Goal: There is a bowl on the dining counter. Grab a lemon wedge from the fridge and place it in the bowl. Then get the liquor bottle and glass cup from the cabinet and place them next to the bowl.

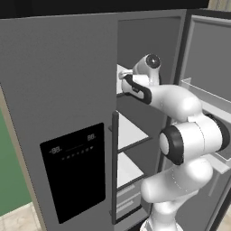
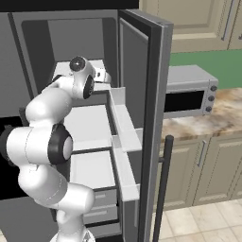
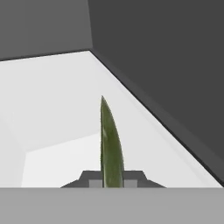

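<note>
Yellow-green and thin as a blade, the lemon wedge [image 3: 110, 146] stands pinched between the closed gripper [image 3: 112, 178] over the fridge's white shelf [image 3: 57, 100] — probably light, soft, slippery — best held across its flat sides.

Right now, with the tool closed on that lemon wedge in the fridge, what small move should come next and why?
Probably a short lift, then back out. In the hand view the tool looks shut on the lemon wedge, which stands on edge between its tips over the white shelf. Raising it first would keep the wedge from dragging on the shelf inside the fridge.
</note>
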Robot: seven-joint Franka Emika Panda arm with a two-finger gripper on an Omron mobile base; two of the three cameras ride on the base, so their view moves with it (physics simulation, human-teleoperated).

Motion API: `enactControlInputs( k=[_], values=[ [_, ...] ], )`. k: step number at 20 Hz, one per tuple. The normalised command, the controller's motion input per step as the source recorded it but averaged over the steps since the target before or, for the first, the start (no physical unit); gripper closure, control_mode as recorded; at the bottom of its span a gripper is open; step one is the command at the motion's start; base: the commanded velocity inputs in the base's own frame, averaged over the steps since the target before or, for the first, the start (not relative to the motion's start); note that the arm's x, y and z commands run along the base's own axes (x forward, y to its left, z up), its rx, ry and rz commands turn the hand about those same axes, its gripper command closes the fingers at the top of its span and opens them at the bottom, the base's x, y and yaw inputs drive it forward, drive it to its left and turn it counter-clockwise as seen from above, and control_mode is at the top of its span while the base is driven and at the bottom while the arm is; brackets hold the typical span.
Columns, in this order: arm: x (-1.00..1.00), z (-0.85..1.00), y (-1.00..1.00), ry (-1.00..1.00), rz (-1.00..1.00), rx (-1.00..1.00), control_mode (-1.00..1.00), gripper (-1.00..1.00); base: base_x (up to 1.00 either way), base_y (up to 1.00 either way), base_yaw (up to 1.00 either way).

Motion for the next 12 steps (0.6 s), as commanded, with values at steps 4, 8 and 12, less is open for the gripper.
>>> enactControlInputs(
  k=[4, 8, 12],
  values=[
    [-0.07, 0.00, 0.04, 0.00, 0.00, 0.00, -1.00, 1.00, 0.00, 0.00, 0.00],
    [0.00, 0.00, 0.02, 0.00, 0.00, 0.00, -1.00, 1.00, 0.00, 0.00, 0.00],
    [-0.05, -0.01, 0.03, -0.02, 0.00, 0.00, -1.00, 1.00, 0.00, 0.00, 0.00]
  ],
)
